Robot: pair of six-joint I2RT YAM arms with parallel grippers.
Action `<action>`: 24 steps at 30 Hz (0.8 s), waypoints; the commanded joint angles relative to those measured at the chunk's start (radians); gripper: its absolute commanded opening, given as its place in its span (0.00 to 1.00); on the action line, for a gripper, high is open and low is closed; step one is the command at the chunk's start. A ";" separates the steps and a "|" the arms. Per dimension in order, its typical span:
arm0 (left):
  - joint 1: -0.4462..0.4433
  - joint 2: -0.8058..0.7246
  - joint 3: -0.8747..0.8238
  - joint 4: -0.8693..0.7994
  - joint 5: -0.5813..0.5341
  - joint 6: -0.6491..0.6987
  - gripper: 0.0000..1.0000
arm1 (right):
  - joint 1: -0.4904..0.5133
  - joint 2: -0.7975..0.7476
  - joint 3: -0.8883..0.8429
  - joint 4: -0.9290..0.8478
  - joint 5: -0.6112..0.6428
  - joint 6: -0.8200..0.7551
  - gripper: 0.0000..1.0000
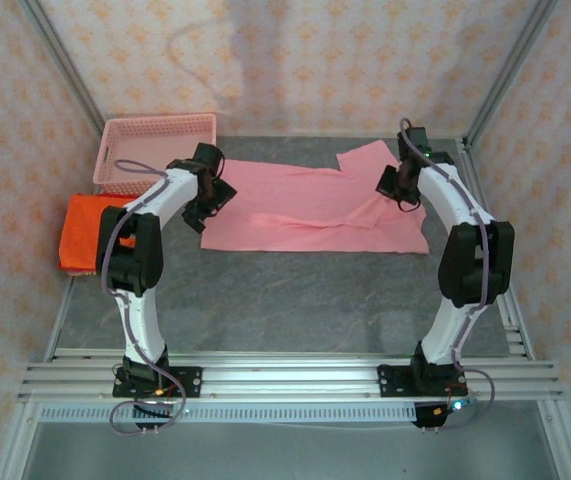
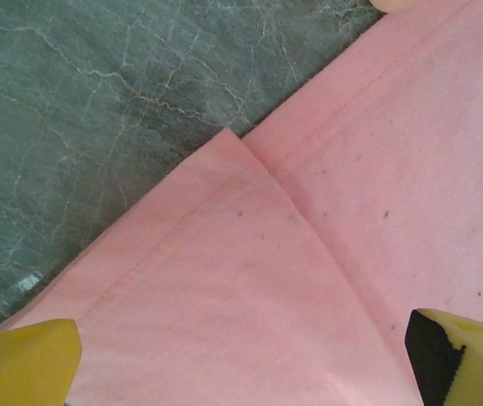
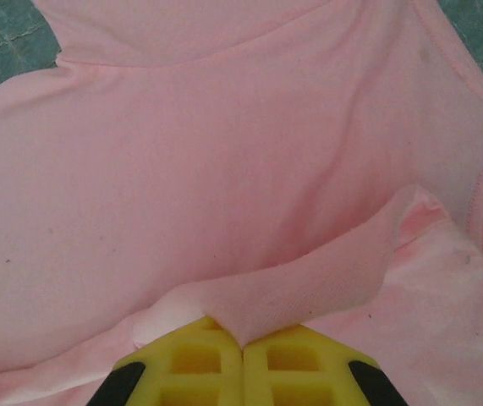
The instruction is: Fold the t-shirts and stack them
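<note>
On the grey table [image 1: 295, 290], orange t-shirts [image 1: 85, 232] lie folded at the left edge, the pink t-shirt [image 1: 305, 205] only half-folded, right gripper [image 3: 243, 342] pinching it, left gripper [image 2: 241, 359] spread.

Pink t-shirt [image 1: 315, 205]: soft matt cloth. Table [image 1: 295, 290]: smooth marbled grey. Basket [image 1: 160, 120]: plastic mesh.

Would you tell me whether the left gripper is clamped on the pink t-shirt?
No, the left gripper has its yellow fingers wide apart over the pink t-shirt, no cloth pinched between them.

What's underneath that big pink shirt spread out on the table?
The pink shirt lies on the grey marbled table, seen around its edges. Whatever is beneath its middle is covered by the cloth.
</note>
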 commanded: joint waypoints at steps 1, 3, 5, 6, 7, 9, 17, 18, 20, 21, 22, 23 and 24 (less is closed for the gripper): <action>0.006 -0.102 -0.039 0.035 -0.033 0.044 1.00 | -0.005 0.025 0.045 0.010 0.021 0.016 0.07; 0.005 -0.118 -0.067 0.052 -0.029 0.047 1.00 | -0.005 0.038 0.051 0.013 0.027 0.024 0.25; 0.002 -0.123 -0.090 0.071 -0.012 0.054 1.00 | -0.005 0.042 0.050 0.023 0.042 0.036 0.54; 0.000 -0.121 -0.100 0.077 -0.006 0.057 0.99 | -0.005 0.038 0.042 0.037 0.040 0.035 0.66; -0.004 -0.117 -0.109 0.093 0.005 0.064 1.00 | -0.005 0.026 0.030 0.051 0.045 0.038 0.73; -0.014 -0.104 -0.118 0.110 0.025 0.076 1.00 | -0.005 -0.003 0.002 0.084 0.046 0.038 0.81; -0.065 0.025 -0.036 0.103 0.069 0.123 0.74 | -0.006 -0.104 -0.172 0.159 0.110 0.047 0.80; -0.067 0.043 -0.025 0.097 0.067 0.125 0.69 | -0.007 -0.098 -0.191 0.151 0.111 0.053 0.76; -0.067 0.070 -0.018 0.100 0.058 0.123 0.58 | -0.007 -0.076 -0.218 0.139 0.099 0.070 0.66; -0.067 0.082 -0.015 0.099 0.053 0.123 0.53 | -0.007 -0.065 -0.232 0.143 0.088 0.080 0.61; -0.067 0.093 -0.015 0.102 0.048 0.125 0.48 | -0.007 -0.053 -0.247 0.152 0.079 0.089 0.55; -0.067 0.101 -0.015 0.104 0.048 0.127 0.46 | -0.007 -0.040 -0.256 0.156 0.072 0.096 0.51; -0.067 0.110 -0.017 0.103 0.048 0.128 0.43 | -0.007 -0.027 -0.265 0.162 0.059 0.103 0.48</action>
